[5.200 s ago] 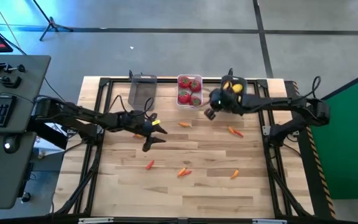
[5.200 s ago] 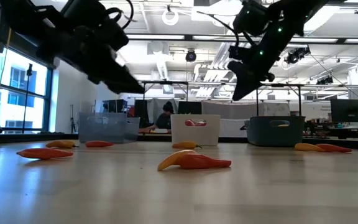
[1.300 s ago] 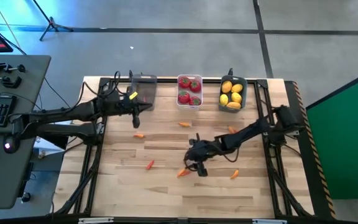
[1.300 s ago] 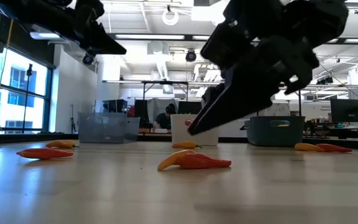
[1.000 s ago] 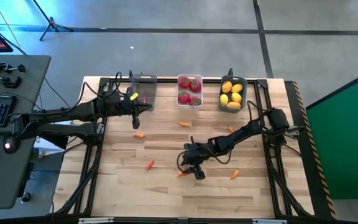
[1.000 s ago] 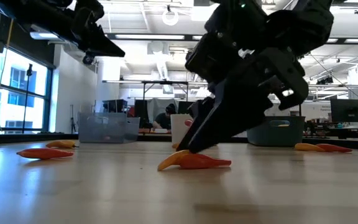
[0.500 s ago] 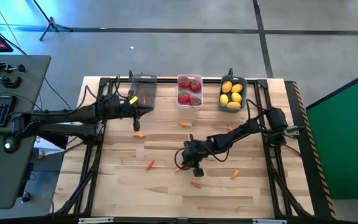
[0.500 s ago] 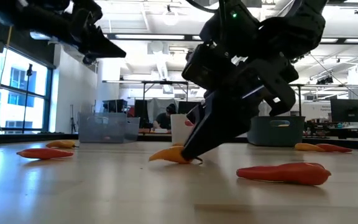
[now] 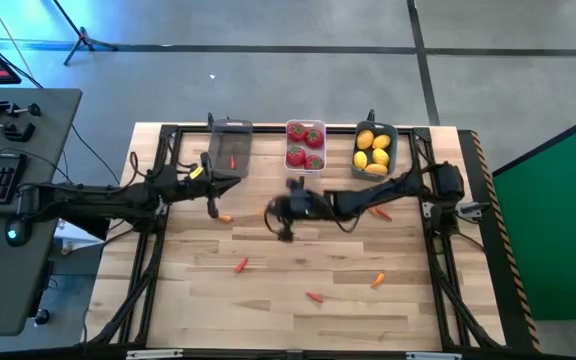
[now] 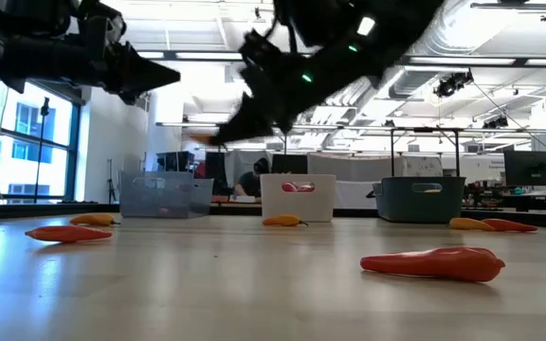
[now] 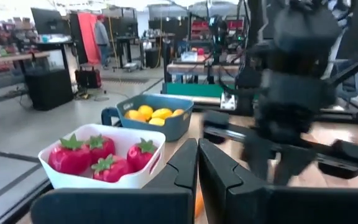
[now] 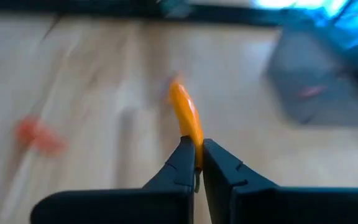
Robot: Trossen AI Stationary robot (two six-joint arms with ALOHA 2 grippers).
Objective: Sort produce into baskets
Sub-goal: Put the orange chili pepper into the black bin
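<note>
My right gripper [image 9: 280, 225] hangs over the middle of the table, shut on a slim yellow-orange piece of produce [image 12: 185, 115]. My left gripper [image 9: 212, 207] is shut and empty, just near of the smoky grey basket [image 9: 230, 146], with an orange piece [image 9: 224, 216] on the table beside it. The white basket [image 9: 306, 160] holds red strawberries [image 11: 98, 158]. The dark teal basket [image 9: 375, 172] holds yellow lemons [image 11: 151, 114]. Loose pieces lie on the table at the left [image 9: 240, 265], near middle [image 9: 314, 297] and right [image 9: 377, 280]. My right gripper pinches one end of the yellow-orange piece [image 12: 193, 140] between its two fingertips. The rest of the piece sticks out forward past the tips, in line with the fingers. It is lifted clear of the table, as the low view [image 10: 218, 137] shows.
Another orange piece [image 9: 378, 211] lies under my right arm, toward the table's right. The three baskets stand in a row along the far edge. A black frame rims the table. People and desks show in the room beyond.
My right gripper has shut on the yellow-orange piece, lifted it off the table and carried it toward the far left, toward the grey basket. The red piece that lay beside it has been knocked toward the near edge. My left gripper has risen and drawn back leftward.
</note>
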